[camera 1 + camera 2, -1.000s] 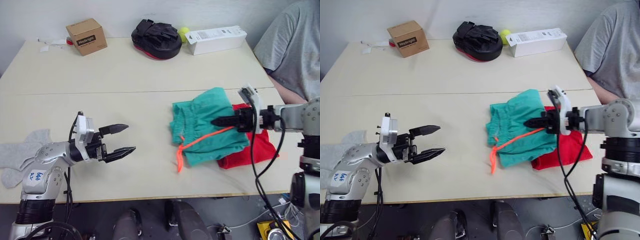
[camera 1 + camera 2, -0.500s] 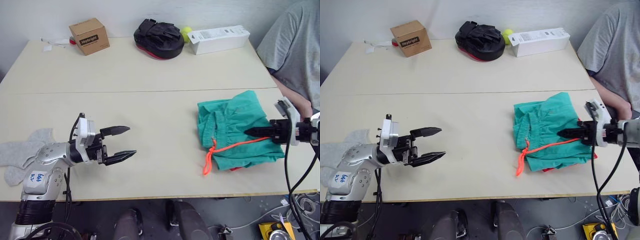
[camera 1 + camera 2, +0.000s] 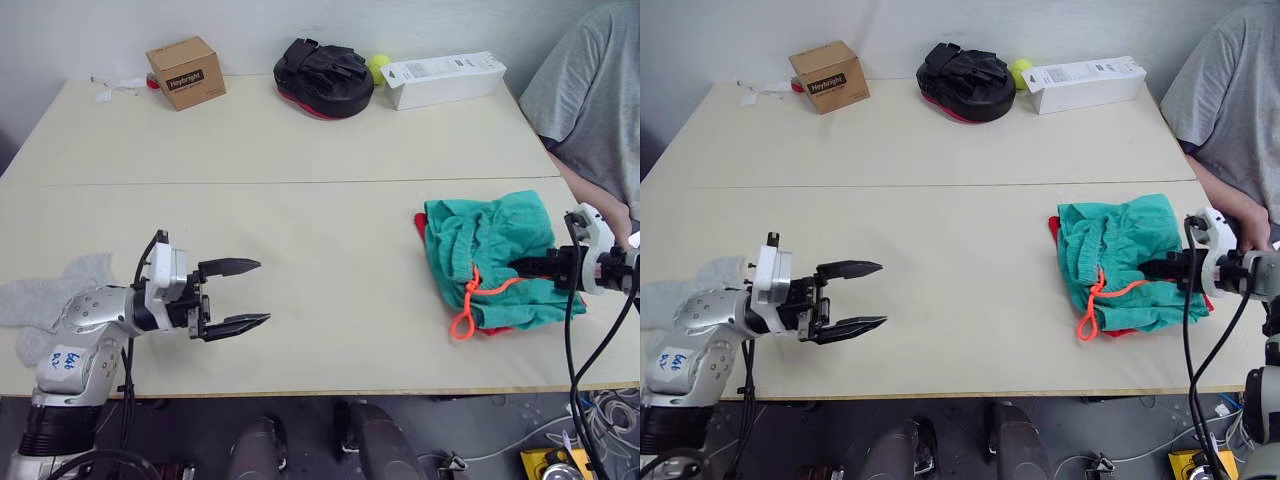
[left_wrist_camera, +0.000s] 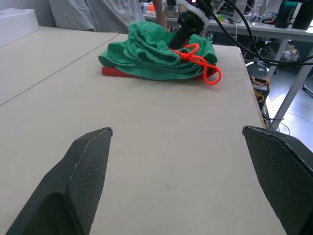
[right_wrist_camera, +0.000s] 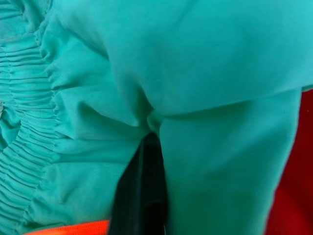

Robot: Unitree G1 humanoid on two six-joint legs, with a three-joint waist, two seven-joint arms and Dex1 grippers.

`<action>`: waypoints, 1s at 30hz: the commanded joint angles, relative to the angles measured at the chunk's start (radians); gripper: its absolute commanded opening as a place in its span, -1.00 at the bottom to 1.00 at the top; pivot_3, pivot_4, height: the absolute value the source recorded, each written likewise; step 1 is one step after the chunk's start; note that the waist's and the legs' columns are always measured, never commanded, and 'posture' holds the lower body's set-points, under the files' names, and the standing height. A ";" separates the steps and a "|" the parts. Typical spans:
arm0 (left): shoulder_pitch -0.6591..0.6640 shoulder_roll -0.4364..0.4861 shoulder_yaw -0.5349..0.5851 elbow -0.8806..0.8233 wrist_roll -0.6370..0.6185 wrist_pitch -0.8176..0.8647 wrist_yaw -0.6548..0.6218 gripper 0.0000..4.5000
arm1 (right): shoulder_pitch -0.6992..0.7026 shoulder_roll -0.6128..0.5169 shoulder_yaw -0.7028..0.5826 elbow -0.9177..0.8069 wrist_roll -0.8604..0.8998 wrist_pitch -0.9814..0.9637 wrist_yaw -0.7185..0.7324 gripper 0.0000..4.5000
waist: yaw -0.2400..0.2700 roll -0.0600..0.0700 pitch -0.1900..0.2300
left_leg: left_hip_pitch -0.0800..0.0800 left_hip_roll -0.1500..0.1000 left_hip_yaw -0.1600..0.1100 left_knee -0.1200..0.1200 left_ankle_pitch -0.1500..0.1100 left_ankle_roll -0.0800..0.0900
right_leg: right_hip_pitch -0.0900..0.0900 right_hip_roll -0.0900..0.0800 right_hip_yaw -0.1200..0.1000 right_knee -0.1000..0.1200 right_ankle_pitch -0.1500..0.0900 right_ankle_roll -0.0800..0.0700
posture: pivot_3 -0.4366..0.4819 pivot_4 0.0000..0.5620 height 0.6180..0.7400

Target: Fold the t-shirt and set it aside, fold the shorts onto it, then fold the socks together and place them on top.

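Left gripper (image 3: 252, 293): fingers spread wide, nothing between them, hovering just above bare table (image 3: 300, 150) on the robot's left side. Fingertips point toward the robot's right, across the tabletop.

Right gripper (image 3: 522, 267): fingers pressed together, clamped on a fold of the shorts (image 3: 490, 250). In the right wrist view the black fingers (image 5: 142, 196) are buried in teal cloth, gathered waistband alongside, a strip of red at the edge.

Shorts: bunched heap on the robot's right side of the table, near the front edge. Orange drawstring (image 3: 470, 305) trails out of the waist toward the front edge and loops on the tabletop.

T-shirt (image 3: 1053, 226): lies under the shorts; slivers of red peek out at the heap's edges. Left wrist view shows the same, a red edge (image 4: 117, 72) beneath the teal pile.

Socks (image 3: 40, 300): grey, flat on the table at the far left, just behind the left arm, well apart from the heap.

Containers, along the far edge: brown cardboard box (image 3: 185, 72), shut; long white box (image 3: 443, 79), shut. Contents of either cannot be told. Between them a black padded mitt (image 3: 325, 76), with a yellow-green ball (image 3: 379, 67) just beside it.

Person in a grey shirt (image 3: 590, 100) at the table's right end.
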 commanded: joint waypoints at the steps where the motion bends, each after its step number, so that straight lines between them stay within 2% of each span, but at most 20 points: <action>1: 0.009 0.021 0.025 -0.047 -0.014 0.002 0.002 1.00 | 0.040 -0.057 -0.047 -0.077 -0.025 -0.063 0.009 -0.22 | 0.001 0.000 0.000 | 0.000 0.000 0.000 0.000 0.000 0.000 | 0.000 0.000 0.000 0.000 0.000 0.000 | -0.05 -0.47 1.00; 4: 0.025 0.035 0.043 -0.054 -0.015 0.007 0.003 1.00 | 0.138 -0.131 -0.084 -0.180 -0.028 -0.170 0.082 0.25 | 0.002 0.002 0.001 | 0.000 0.000 0.000 0.000 0.000 0.000 | 0.000 0.000 0.000 0.000 0.000 0.000 | -0.05 -0.47 1.00; 7: 0.051 0.061 0.081 -0.051 -0.019 0.016 0.002 1.00 | 0.336 -0.207 -0.220 -0.344 0.001 -0.463 0.267 0.71 | 0.015 0.003 0.002 | 0.000 0.000 -0.001 -0.001 -0.001 0.000 | 0.000 0.001 0.000 0.000 -0.001 0.002 | -0.05 -0.47 1.00; 9: 0.076 0.074 0.103 -0.043 -0.019 0.012 -0.004 1.00 | 0.419 -0.195 -0.304 -0.400 -0.014 -0.675 0.299 1.00 | 0.016 0.003 0.002 | 0.000 0.000 -0.001 -0.001 -0.001 0.000 | 0.000 0.002 0.000 0.000 -0.002 0.003 | -0.05 -0.47 1.00; 12: 0.111 0.082 0.130 -0.033 -0.014 0.002 -0.004 1.00 | 0.482 -0.142 -0.397 -0.458 0.014 -0.882 0.356 1.00 | 0.007 0.001 0.003 | 0.005 0.001 0.003 -0.001 -0.001 0.000 | 0.003 0.002 0.002 0.000 -0.002 0.003 | -0.05 -0.47 1.00; 15: 0.147 0.075 0.169 -0.021 -0.007 -0.008 0.021 1.00 | 0.512 -0.025 -0.446 -0.565 0.103 -0.959 0.367 1.00 | 0.000 -0.005 0.006 | 0.012 0.001 0.002 -0.003 -0.002 0.000 | 0.009 0.003 0.004 -0.001 -0.002 0.003 | -0.05 -0.47 1.00; 20: 0.259 0.051 0.275 -0.007 -0.007 -0.015 0.096 1.00 | 0.601 0.180 -0.361 -0.736 0.129 -1.046 0.336 1.00 | -0.004 -0.006 0.006 | 0.014 0.001 0.001 -0.005 -0.002 0.002 | 0.011 0.003 0.004 -0.001 -0.002 0.002 | -0.05 -0.47 1.00; 23: 0.331 0.026 0.340 -0.008 0.010 -0.043 0.145 1.00 | 0.644 0.259 -0.315 -0.781 0.132 -1.091 0.352 1.00 | -0.001 -0.005 0.007 | 0.014 0.001 0.001 -0.005 -0.002 0.002 | 0.010 0.002 0.004 0.000 -0.002 0.001 | -0.05 -0.47 1.00; 30: 0.674 -0.164 0.650 0.028 -0.002 -0.143 0.276 1.00 | 0.771 0.503 -0.165 -0.904 0.156 -1.300 0.376 1.00 | -0.005 -0.009 0.006 | 0.014 0.002 0.001 -0.005 -0.008 0.004 | 0.010 0.002 0.002 0.000 -0.004 -0.002 | -0.05 -0.47 1.00</action>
